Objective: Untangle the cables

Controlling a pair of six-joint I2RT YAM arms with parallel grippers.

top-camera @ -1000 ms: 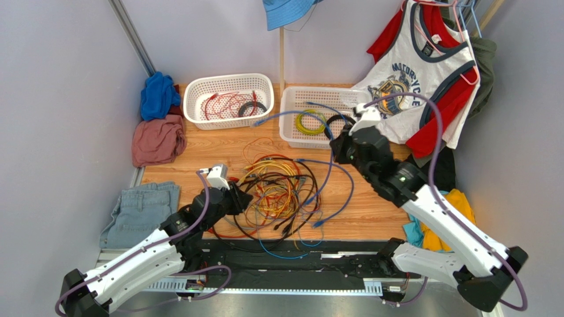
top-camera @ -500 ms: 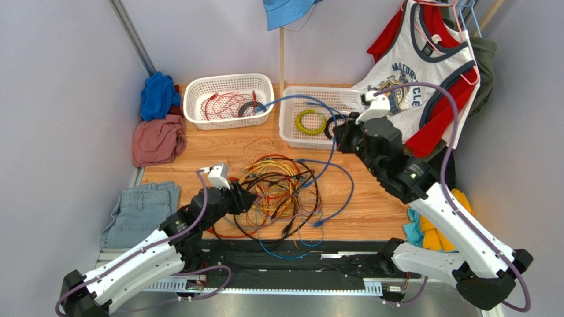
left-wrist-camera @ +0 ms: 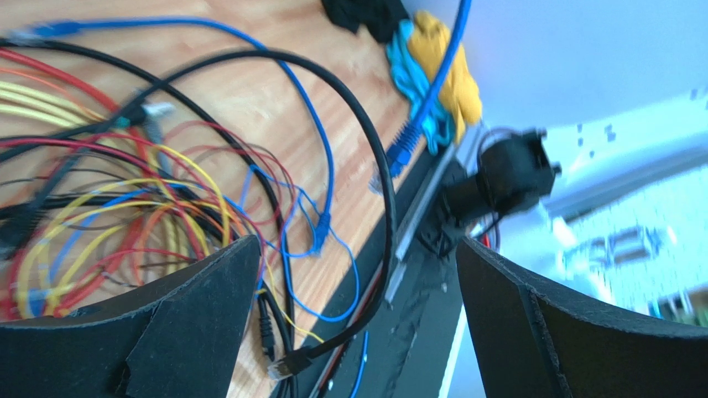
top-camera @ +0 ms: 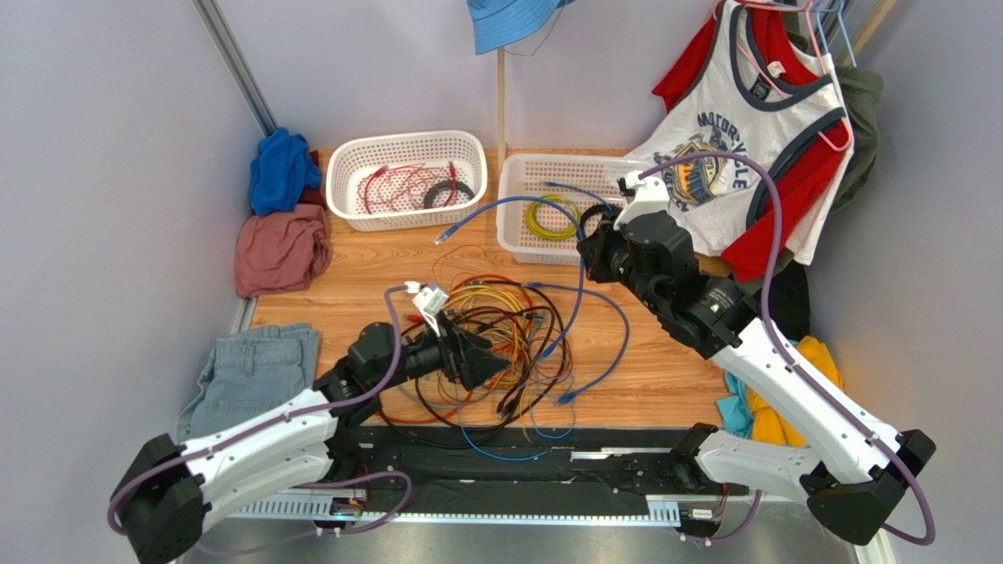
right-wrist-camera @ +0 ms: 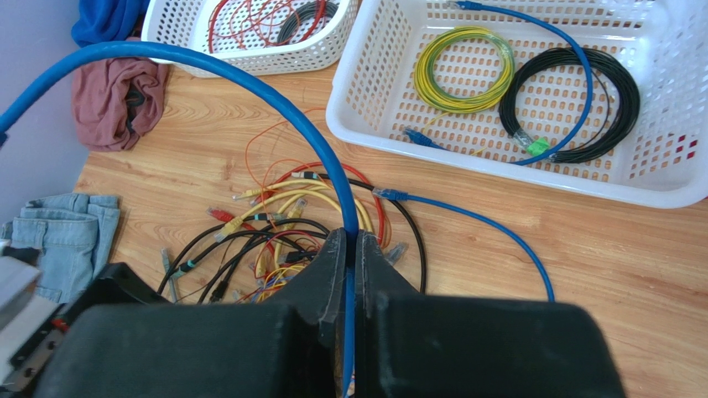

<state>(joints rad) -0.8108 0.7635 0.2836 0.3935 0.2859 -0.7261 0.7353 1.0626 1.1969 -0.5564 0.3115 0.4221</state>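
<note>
The cables lie in a loose tangle of black, red, yellow, orange and blue cords on the wooden table, also seen in the right wrist view and the left wrist view. My left gripper hovers over the tangle's left side, open wide; a black cable with a plug lies below, ungripped. My right gripper is raised near the right basket, shut on a blue cable. That cable arcs left and also hangs down into the tangle.
A white basket at the back holds red cables and a black coil. The right basket holds yellow-green and black coils and a blue cable. Clothes lie at the left, jeans near left, shirts hang right.
My left gripper has opened wide and moved right, over the tangle. My right gripper, still holding the blue cable, rose and came back a little; the cable's free end swung.
</note>
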